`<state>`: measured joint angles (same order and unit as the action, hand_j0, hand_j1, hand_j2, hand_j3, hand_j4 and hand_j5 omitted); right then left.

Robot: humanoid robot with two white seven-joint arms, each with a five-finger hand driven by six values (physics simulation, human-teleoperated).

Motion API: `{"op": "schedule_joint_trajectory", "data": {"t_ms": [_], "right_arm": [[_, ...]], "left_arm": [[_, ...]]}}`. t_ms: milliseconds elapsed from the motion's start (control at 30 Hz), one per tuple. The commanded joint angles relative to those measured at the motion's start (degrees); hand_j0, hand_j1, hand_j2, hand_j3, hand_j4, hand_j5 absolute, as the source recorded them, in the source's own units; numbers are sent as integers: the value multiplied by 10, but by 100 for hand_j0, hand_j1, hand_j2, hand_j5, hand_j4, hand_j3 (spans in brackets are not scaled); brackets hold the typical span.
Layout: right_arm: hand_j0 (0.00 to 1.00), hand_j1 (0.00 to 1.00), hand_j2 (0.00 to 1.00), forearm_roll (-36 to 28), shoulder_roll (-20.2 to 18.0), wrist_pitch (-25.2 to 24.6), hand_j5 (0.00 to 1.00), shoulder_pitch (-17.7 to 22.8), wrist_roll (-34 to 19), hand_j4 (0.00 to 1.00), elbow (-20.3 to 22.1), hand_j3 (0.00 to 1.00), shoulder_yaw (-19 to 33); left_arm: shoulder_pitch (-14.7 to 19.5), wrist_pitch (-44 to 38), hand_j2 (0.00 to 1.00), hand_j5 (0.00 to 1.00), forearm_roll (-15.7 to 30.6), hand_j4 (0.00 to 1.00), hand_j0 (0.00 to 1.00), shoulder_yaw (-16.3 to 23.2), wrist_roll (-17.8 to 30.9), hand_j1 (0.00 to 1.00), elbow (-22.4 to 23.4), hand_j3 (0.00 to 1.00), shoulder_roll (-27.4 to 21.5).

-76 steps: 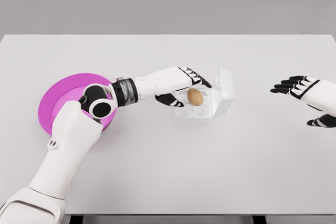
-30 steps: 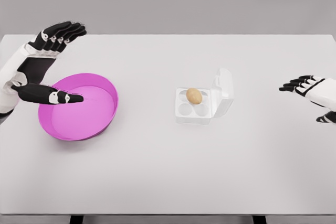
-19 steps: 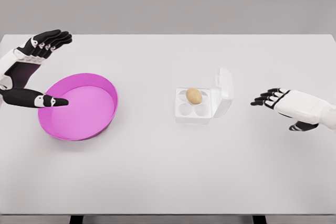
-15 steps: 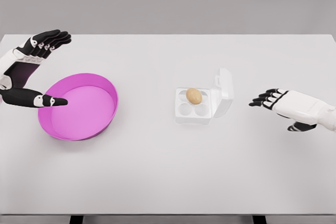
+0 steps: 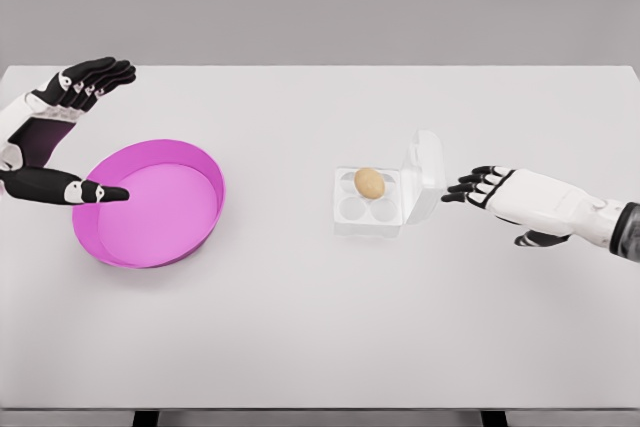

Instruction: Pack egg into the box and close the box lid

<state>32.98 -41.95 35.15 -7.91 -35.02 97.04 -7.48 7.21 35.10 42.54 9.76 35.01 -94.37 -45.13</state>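
A brown egg (image 5: 370, 183) sits in a back cup of the clear egg box (image 5: 366, 214) near the table's middle. The box's lid (image 5: 425, 175) stands raised on the right side. My right hand (image 5: 483, 187) is open, fingers stretched out flat, its fingertips (image 5: 452, 193) just right of the lid and not clearly touching it. Far to the left, my left hand (image 5: 75, 132) is open with spread fingers, held over the left rim of the pink bowl (image 5: 150, 202).
The pink bowl holds nothing and lies at the left of the white table (image 5: 320, 327). The table's front edge runs along the bottom of the view.
The left hand let go of the egg in the box and drew back to the far left. The right hand has moved left toward the raised lid.
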Motion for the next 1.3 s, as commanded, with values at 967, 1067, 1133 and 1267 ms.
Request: {"op": "schedule_joint_trajectory", "data": {"t_ms": [967,1067,1133,1267], "right_arm": [[100,100,100,-64,42,-2,100,-43,0,100,23,100,56],[100,100,100,-64,42,-2,100,-34,0,100,24,100,56],[100,100,100,-64,39,-2,100,-34,0,100,23,100,56],[100,100,100,-64,36,-2,100,-33,0,100,24,100,57]], "left_arm": [[0,-1,100,100,4,100,100,0,0,100,4,100,0],[0,-1,100,100,3,100,100,0,0,100,5,100,0],[1,-1,100,100,4,100,100,-1,0,100,8,100,0],[2,-1,100,100,4,100,100,-7,0,100,16,100,0]]}}
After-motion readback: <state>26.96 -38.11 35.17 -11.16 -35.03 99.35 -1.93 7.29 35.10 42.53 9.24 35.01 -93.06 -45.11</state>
